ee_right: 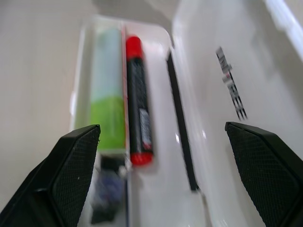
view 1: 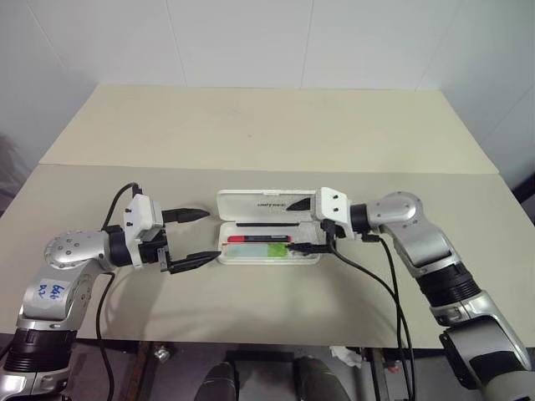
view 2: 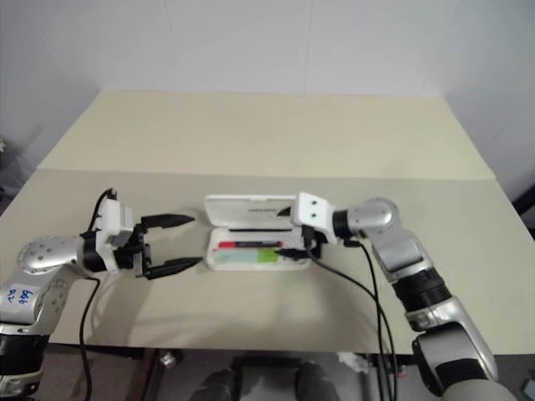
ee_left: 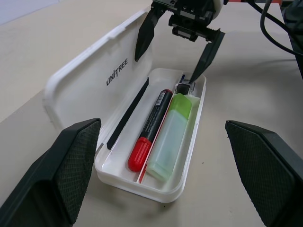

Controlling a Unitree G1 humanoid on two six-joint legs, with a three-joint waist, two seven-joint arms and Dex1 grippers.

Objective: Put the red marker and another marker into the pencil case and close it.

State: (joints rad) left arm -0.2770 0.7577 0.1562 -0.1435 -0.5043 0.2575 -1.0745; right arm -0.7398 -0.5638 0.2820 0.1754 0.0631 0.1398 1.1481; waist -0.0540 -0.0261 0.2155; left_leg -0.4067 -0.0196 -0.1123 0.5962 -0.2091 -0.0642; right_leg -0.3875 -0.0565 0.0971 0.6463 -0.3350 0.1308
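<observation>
The white pencil case [view 1: 259, 204] lies open at the middle of the table, its lid [ee_left: 94, 80] tipped back toward the far side. In its tray the red marker [ee_left: 151, 127] and the green-capped marker [ee_left: 171, 135] lie side by side, also seen as the red marker [ee_right: 137, 113] and green marker [ee_right: 108, 94]. My left gripper [view 1: 211, 235] is open just off the case's left end and holds nothing. My right gripper [view 1: 299, 225] is open at the case's right end, one finger by the lid, the other over the tray's end.
A small dark item [ee_right: 106, 189] sits in the tray's right end. Black cables [view 1: 376, 284] hang from my right wrist over the table's front edge. A seam [view 1: 251, 169] crosses the table behind the case, and a white wall stands beyond.
</observation>
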